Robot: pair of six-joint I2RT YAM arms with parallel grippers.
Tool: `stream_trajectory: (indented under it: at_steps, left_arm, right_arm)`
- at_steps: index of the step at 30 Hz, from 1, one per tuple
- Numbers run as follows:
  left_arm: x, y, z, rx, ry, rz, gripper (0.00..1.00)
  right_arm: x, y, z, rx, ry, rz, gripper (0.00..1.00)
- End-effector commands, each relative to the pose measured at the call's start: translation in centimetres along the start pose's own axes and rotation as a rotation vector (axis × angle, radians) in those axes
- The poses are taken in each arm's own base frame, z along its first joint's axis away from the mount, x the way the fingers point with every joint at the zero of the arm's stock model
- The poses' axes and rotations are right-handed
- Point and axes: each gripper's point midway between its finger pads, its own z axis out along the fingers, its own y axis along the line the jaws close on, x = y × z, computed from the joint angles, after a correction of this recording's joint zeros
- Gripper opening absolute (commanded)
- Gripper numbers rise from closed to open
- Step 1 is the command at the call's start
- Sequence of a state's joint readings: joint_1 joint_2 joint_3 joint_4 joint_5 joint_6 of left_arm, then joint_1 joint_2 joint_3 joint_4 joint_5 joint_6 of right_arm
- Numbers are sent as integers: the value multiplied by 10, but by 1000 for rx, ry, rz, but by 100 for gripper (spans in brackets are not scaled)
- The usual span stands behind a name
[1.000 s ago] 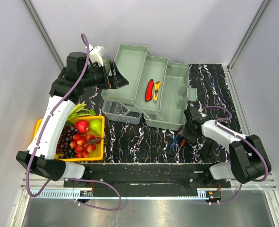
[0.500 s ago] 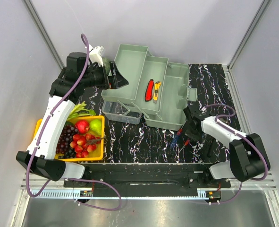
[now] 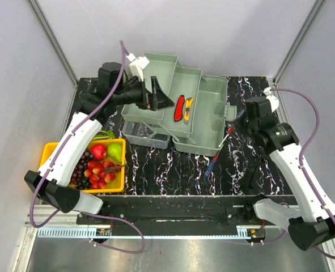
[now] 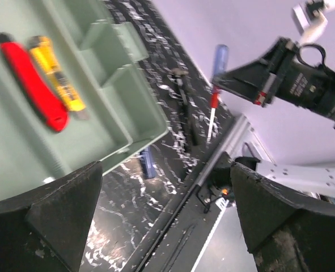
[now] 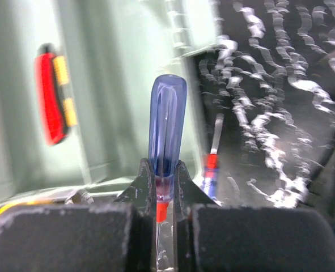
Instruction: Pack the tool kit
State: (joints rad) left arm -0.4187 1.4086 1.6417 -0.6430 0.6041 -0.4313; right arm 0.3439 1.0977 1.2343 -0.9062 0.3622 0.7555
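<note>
A blue-handled screwdriver (image 5: 167,122) is held aloft beside the open toolbox (image 3: 212,107), clamped at the handle's base by the right gripper (image 5: 165,173). Light, stiff and smooth, it is judged best gripped on the handle. The left gripper (image 3: 160,96) is seen spread wide over the toolbox.

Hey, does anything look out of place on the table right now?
Nothing looks spilled or broken. Two tools lie loose on the table, outside the open toolbox: a blue-handled screwdriver by its front edge and a dark tool nearby. The right pincer holds a second screwdriver in the air.
</note>
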Motion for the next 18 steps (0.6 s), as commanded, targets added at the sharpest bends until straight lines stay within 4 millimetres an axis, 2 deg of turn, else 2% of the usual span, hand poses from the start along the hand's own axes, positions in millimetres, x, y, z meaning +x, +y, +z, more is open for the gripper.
stream_trajectory:
  at_steps: [1,5,8,11,14,17,18]
  left_arm:
    - [-2,-59,18,263,-11,60,97]
    - [19,-84,43,378,67,36,94]
    - [32,-93,61,413,114,4,94]
    - [42,-96,79,428,157,-46,92]
    - [44,-98,88,447,167,-74,87]
    - [42,-109,86,513,175,-72,73]
    - [42,-111,86,529,178,-68,64]
  right_arm:
    - [-18,85,-46,-471,12,-47,0]
    - [-26,138,-91,-796,34,-3,0]
    - [-35,157,-110,-924,19,22,0]
    - [-37,168,-116,-982,32,32,0]
    - [-34,176,-116,-1021,71,54,0]
    - [-32,179,-115,-1039,83,88,0]
    - [-32,178,-114,-1036,83,93,0]
